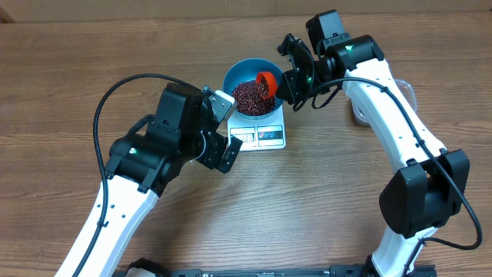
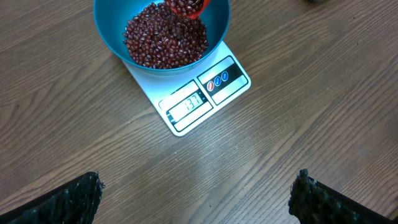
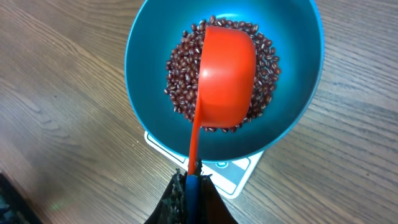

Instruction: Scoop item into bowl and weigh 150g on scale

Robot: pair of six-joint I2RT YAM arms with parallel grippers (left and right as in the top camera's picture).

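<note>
1. Overhead: beans (image 1: pixel 247 96) heap in the blue bowl (image 1: pixel 231 77) on the scale (image 1: pixel 265 134); right gripper (image 1: pixel 286 81) clamped on the red scoop (image 1: pixel 267 80) by its handle.
2. Left wrist: left gripper (image 2: pixel 198 177) gapes wide, empty, facing the scale.
3. Right wrist: red scoop tipped over above the beans.

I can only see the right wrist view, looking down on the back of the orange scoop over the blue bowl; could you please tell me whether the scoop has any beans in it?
Observer: Yes. In the left wrist view the scoop is tipped, with beans showing at its mouth just above the heap of beans in the bowl.
Operator: Thank you. Is the display on the scale visible?
Observer: Yes, the display is clear of the bowl and shows digits, though they are too small for me to read reliably.
Operator: And where is the left hand?
Observer: It is open and empty, over the table beside the scale.
</note>
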